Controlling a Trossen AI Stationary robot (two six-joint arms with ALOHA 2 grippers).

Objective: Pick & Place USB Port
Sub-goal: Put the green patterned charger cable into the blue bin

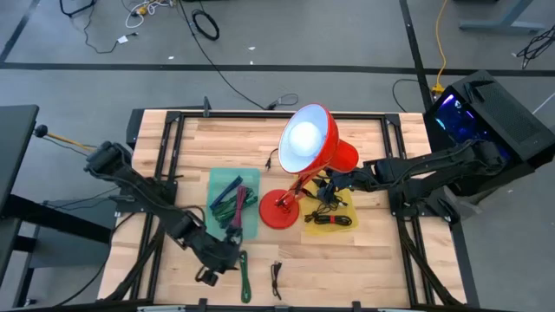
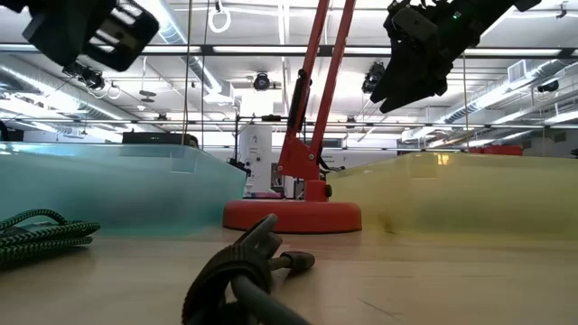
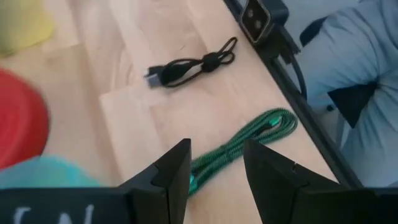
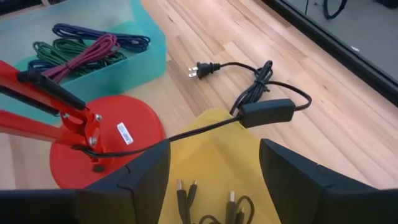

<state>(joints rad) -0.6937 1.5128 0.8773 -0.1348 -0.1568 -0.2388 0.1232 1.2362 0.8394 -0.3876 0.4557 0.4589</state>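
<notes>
A green braided USB cable (image 1: 244,276) lies bundled on the wooden table near its front edge, and a black USB cable (image 1: 277,279) lies just to its right. My left gripper (image 1: 227,260) hovers open above the green cable (image 3: 249,140), which shows past its fingertips; it holds nothing. My right gripper (image 1: 328,186) hangs open over the yellow tray (image 1: 340,227), where black USB cables (image 4: 186,193) lie. A teal tray (image 1: 217,186) holds green, purple and magenta cables (image 4: 81,46).
A red desk lamp stands with its base (image 1: 279,211) between the two trays and its shade (image 1: 312,143) above them. Its black cord and plug (image 4: 202,68) trail over the table behind the yellow tray. A person's trouser legs show beyond the table's front edge.
</notes>
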